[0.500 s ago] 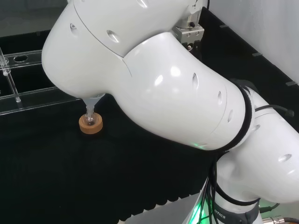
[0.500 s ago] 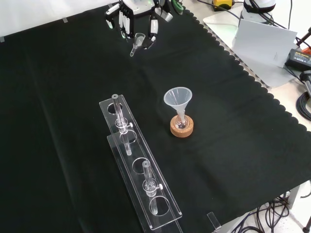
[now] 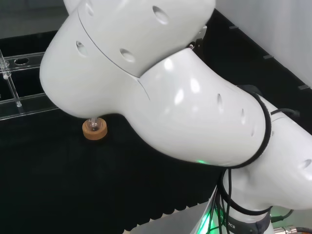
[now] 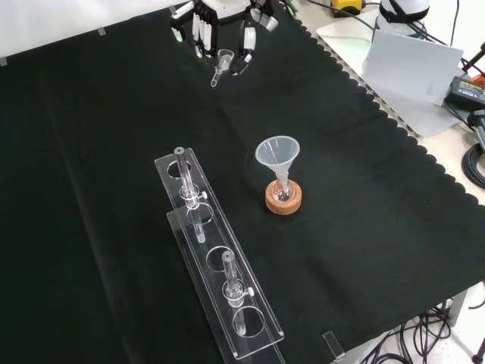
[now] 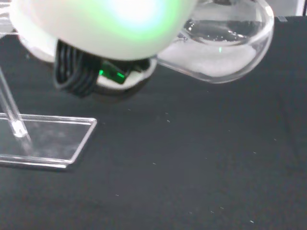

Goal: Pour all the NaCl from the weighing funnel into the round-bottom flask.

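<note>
Front view has the hand at the frame's top pinching the weighing funnel (white salt still inside, by the wrist view), well apart from the flask at centre, so pouring seems not begun.

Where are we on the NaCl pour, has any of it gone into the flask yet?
Done: the hand has the weighing funnel pinched and off the cloth, at the far end of the bench in the front view. In hand: carrying it; the wrist view shows white powder inside it. Left: reaching the plastic funnel set in the round-bottom flask on its cork ring, then tipping. No pour yet.
</note>
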`<state>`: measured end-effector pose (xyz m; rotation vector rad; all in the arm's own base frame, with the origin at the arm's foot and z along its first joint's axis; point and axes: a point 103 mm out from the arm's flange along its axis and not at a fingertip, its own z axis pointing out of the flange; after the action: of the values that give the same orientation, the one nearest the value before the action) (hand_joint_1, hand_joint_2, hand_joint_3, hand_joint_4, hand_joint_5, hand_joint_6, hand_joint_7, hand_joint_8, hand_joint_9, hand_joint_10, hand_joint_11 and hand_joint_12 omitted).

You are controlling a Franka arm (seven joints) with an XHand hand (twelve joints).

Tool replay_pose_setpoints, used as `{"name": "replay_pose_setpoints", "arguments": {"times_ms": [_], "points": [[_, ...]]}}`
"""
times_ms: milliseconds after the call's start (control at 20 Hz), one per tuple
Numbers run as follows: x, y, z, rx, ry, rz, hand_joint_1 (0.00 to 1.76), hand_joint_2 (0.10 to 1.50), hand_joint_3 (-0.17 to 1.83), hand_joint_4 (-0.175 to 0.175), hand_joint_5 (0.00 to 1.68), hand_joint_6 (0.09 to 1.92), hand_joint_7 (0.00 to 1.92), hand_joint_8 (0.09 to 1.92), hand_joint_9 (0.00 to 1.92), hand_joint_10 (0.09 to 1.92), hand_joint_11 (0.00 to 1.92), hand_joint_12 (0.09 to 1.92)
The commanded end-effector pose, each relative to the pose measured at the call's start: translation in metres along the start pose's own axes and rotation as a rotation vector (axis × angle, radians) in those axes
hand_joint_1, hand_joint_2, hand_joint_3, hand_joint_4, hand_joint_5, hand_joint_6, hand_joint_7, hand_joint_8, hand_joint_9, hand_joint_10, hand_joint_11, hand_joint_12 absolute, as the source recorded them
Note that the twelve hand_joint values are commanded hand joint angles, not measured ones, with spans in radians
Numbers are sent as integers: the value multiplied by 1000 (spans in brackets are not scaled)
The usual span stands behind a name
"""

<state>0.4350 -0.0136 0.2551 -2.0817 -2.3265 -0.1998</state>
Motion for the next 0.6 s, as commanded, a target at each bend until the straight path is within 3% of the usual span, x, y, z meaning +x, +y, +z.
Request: {"name": "replay_pose_setpoints", "arguments": {"times_ms": [50,600], "points": [[30,-18,-14,-4,26,-38,1167,583,638,175,1582,87,1761,87,1342,194,245,1460],[65,-22,-17,-1,58,-134,1167,583,638,175,1583,87,1762,87,1341,191,244,1462]]}}
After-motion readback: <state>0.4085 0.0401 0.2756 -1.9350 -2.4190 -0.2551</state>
